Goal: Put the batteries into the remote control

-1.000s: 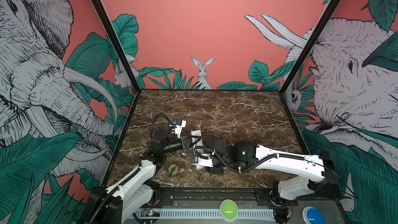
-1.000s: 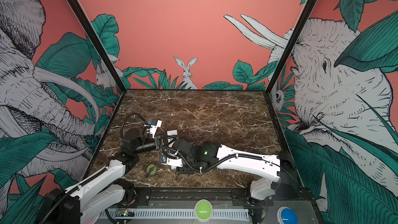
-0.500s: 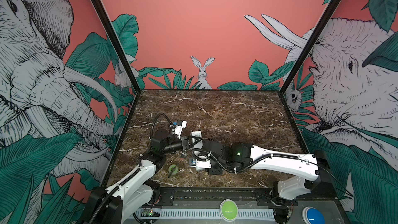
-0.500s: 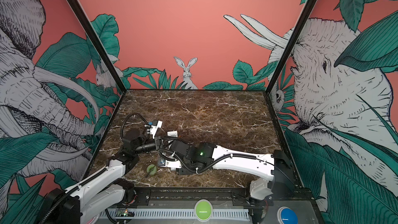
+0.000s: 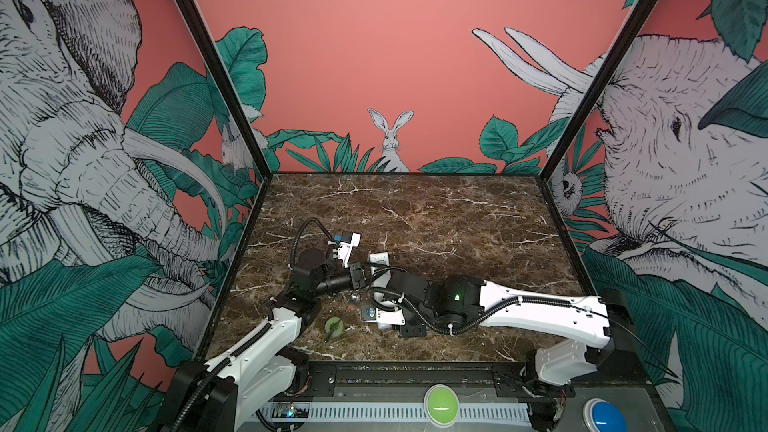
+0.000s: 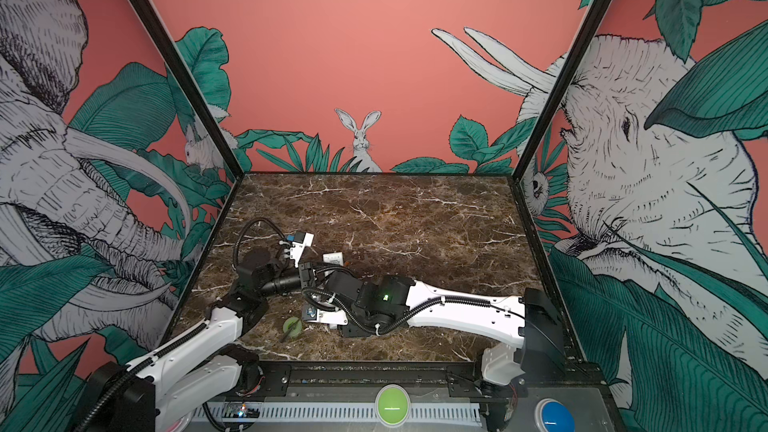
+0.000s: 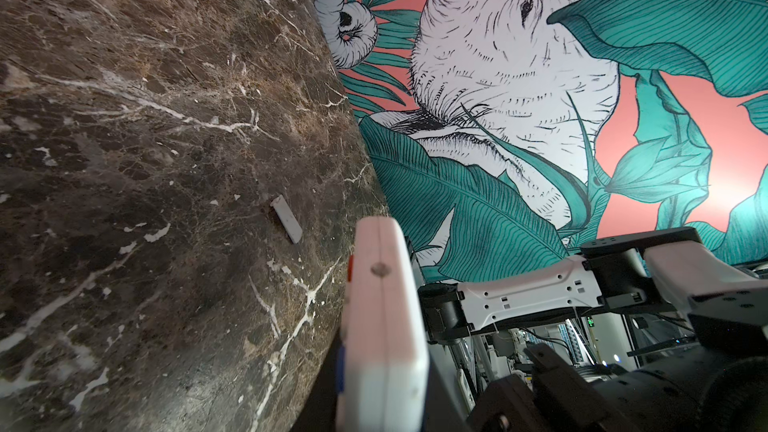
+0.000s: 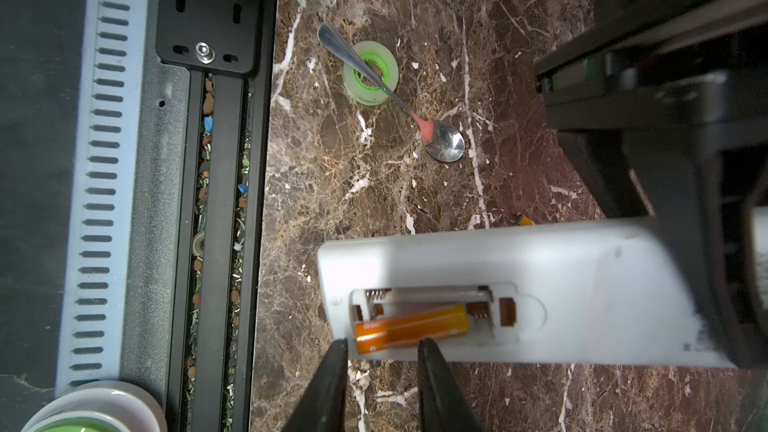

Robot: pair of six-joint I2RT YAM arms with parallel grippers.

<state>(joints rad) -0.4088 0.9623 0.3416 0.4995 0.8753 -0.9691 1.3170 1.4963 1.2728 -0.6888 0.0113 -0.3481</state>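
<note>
My left gripper (image 5: pixel 358 277) is shut on the remote control (image 8: pixel 540 268), a long white bar held just above the table. Its plain back faces up with the battery bay open. One orange battery (image 8: pixel 411 328) lies in the bay's near slot, and the other slot is empty. My right gripper (image 8: pixel 384 344) is open, its two black fingertips at the remote's edge, beside that battery and not clamping it. A small orange tip (image 8: pixel 523 220), perhaps another of the batteries, peeks out on the table past the remote's far edge. In both top views the remote's end (image 5: pixel 379 259) (image 6: pixel 332 258) shows beyond the left gripper.
A metal spoon (image 8: pixel 444 145) lies on the marble with its handle across a green tape roll (image 8: pixel 371 72). The black front rail (image 8: pixel 216 201) runs close by. A small white cover strip (image 7: pixel 286 218) lies further out on the table. The right arm (image 5: pixel 540 313) stretches across the front.
The right arm has slid left, bringing its wrist closer to the left gripper and the remote. The left arm has stayed still with the remote in it.
</note>
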